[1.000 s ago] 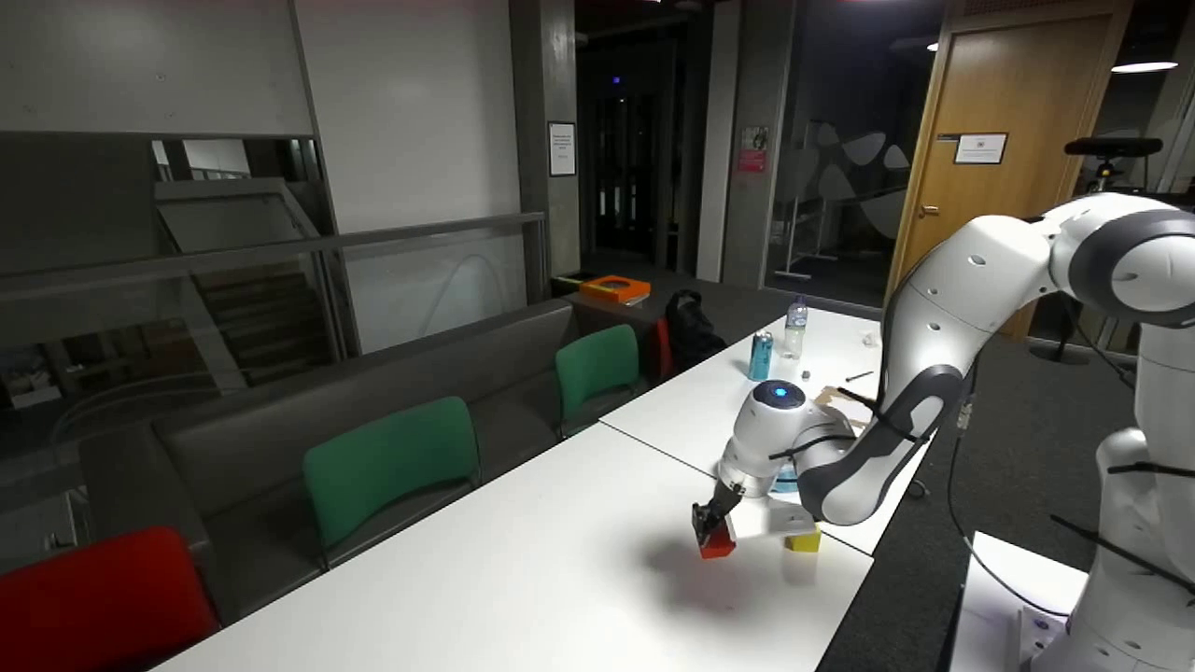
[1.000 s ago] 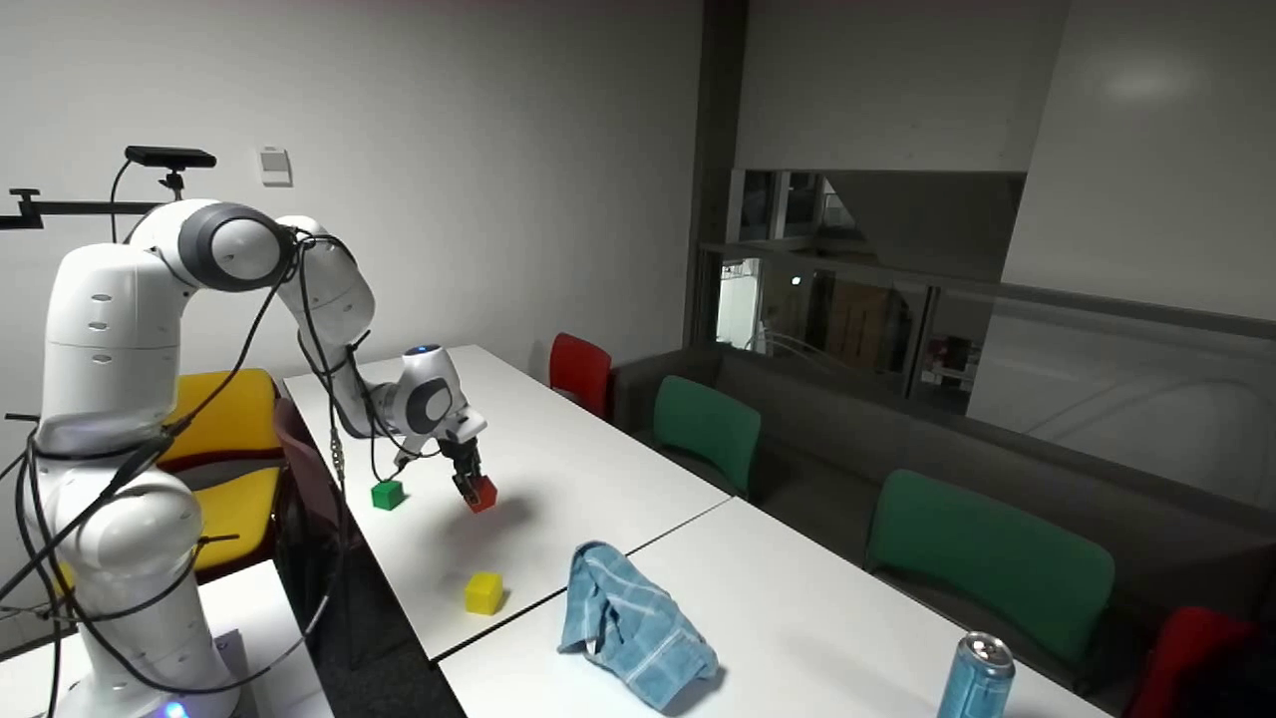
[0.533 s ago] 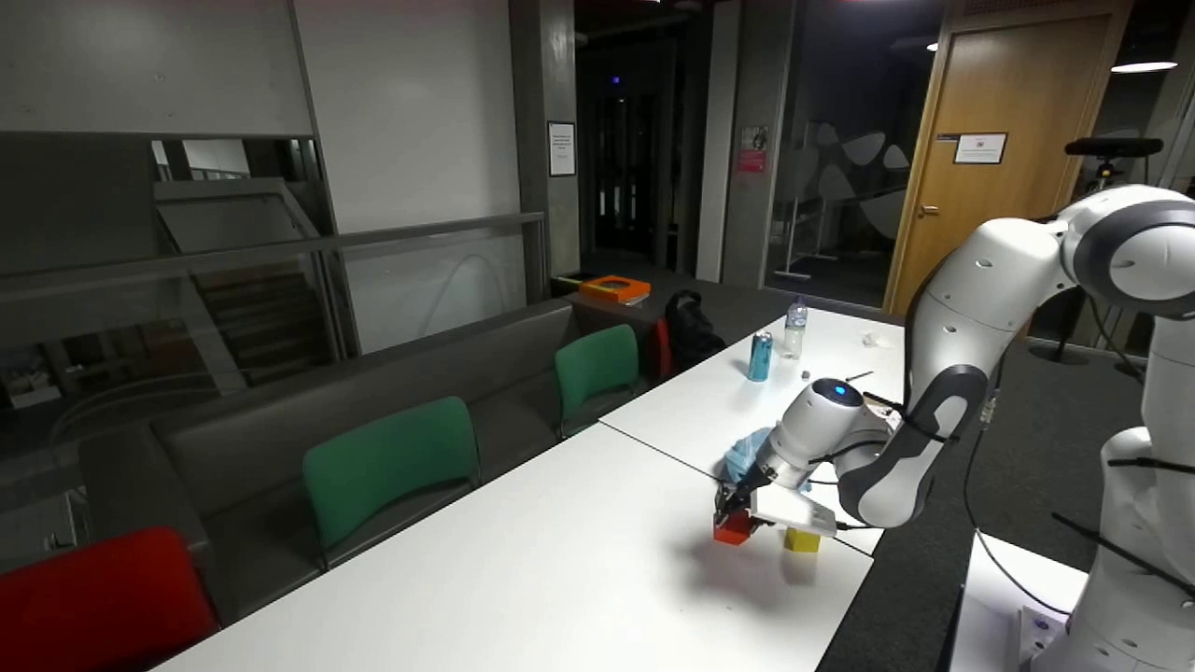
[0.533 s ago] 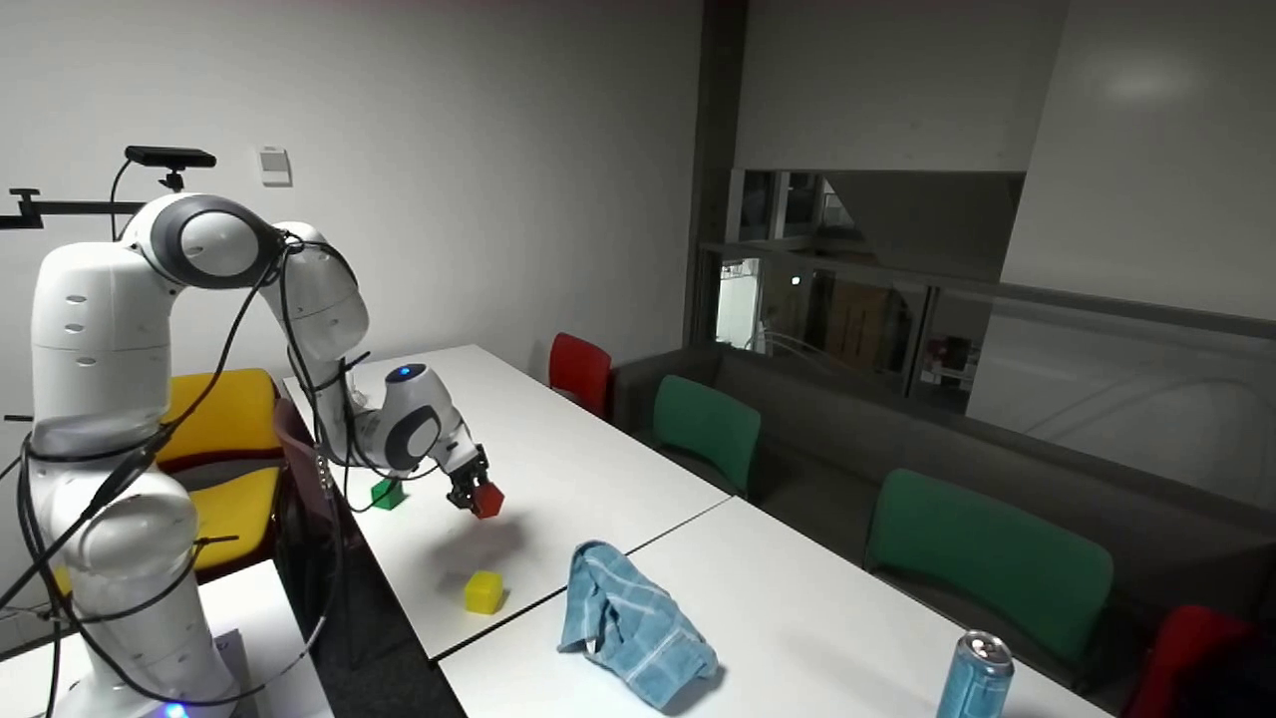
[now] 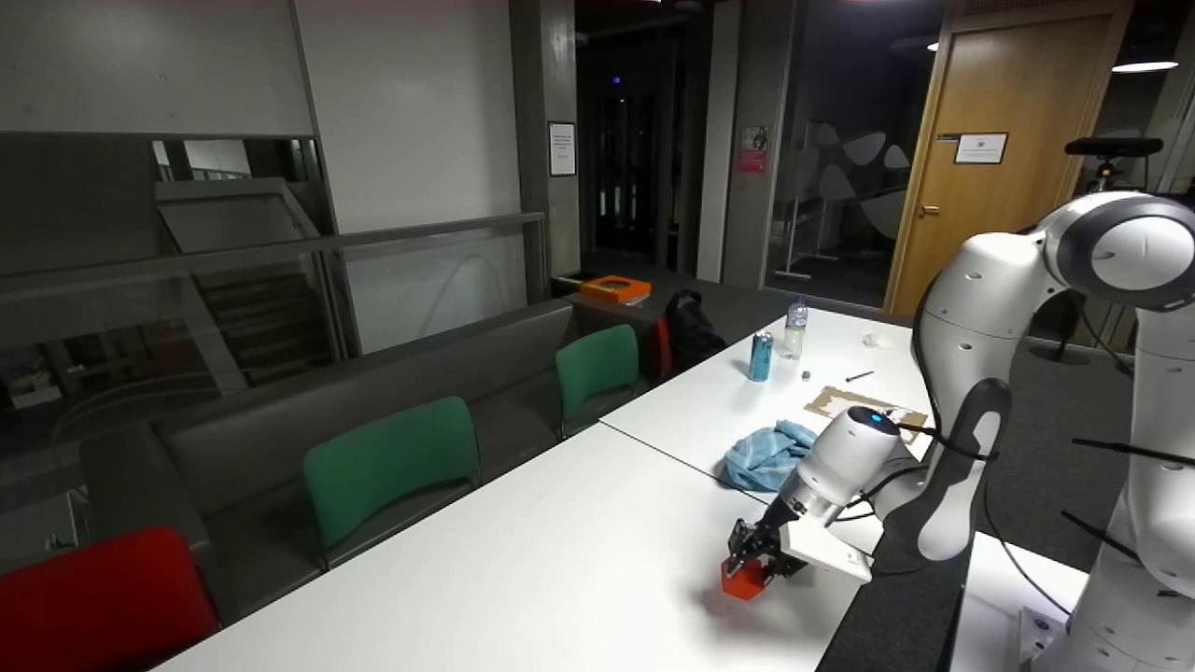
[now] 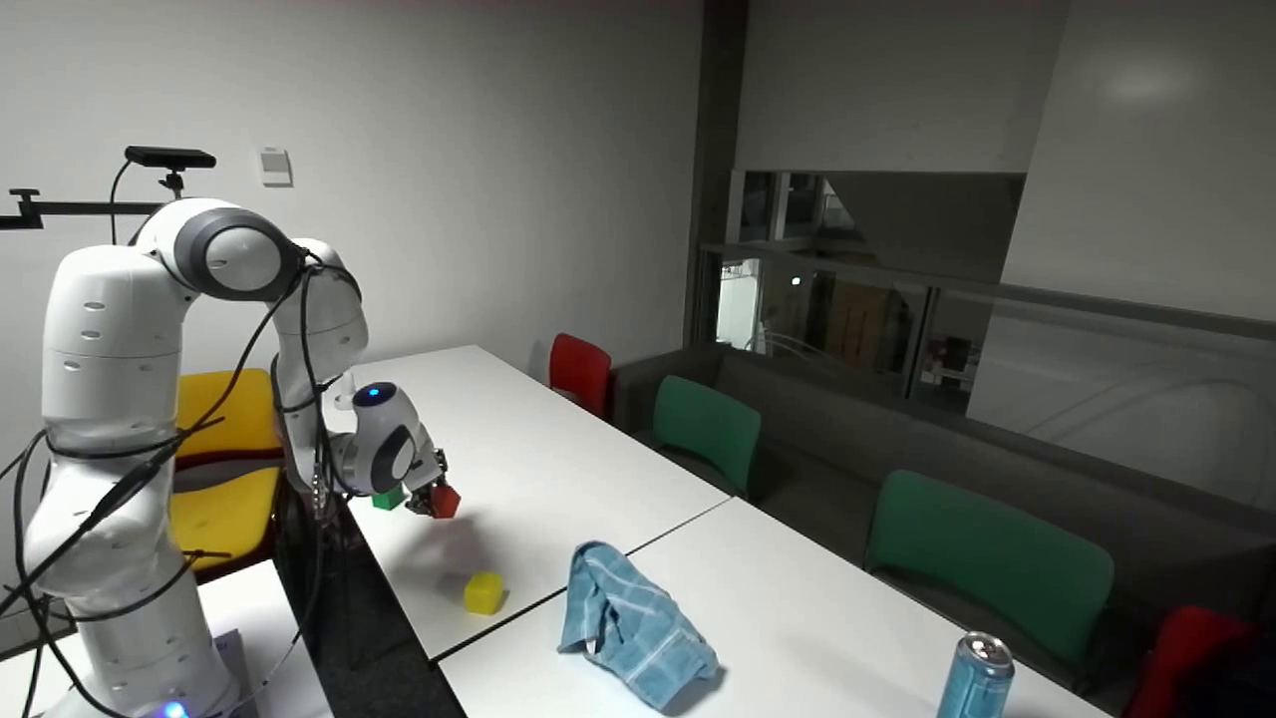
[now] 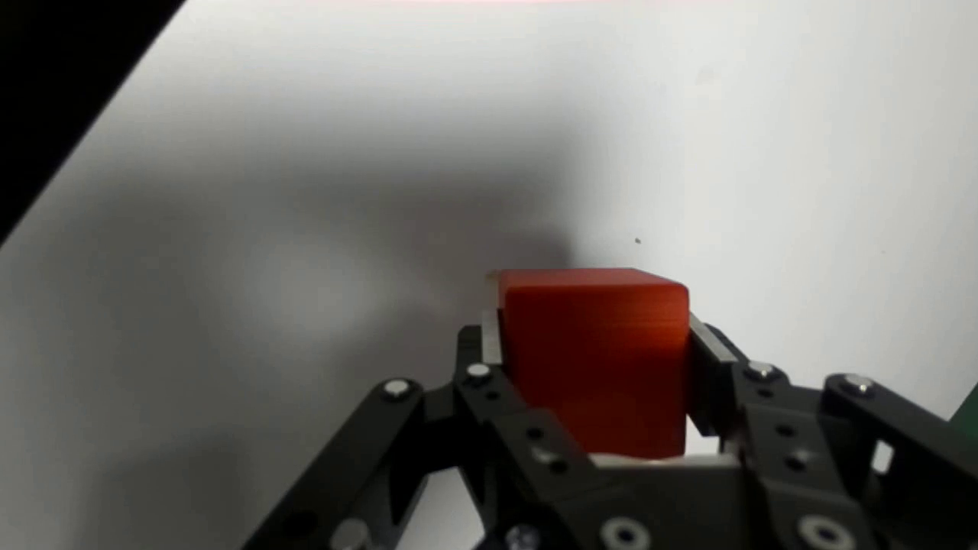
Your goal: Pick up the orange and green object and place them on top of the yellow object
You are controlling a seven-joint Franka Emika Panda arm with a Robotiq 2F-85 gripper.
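Holding one red cube (image 7: 600, 370), one claw (image 7: 598, 340) hovers.

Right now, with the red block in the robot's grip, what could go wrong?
The gripper holds the red block tilted above the table, so it might land on an edge and slide off the yellow block. The yellow block looks similarly small, leaving little margin. In an exterior view, the arm partly hides the green block; if close, it could knock it.
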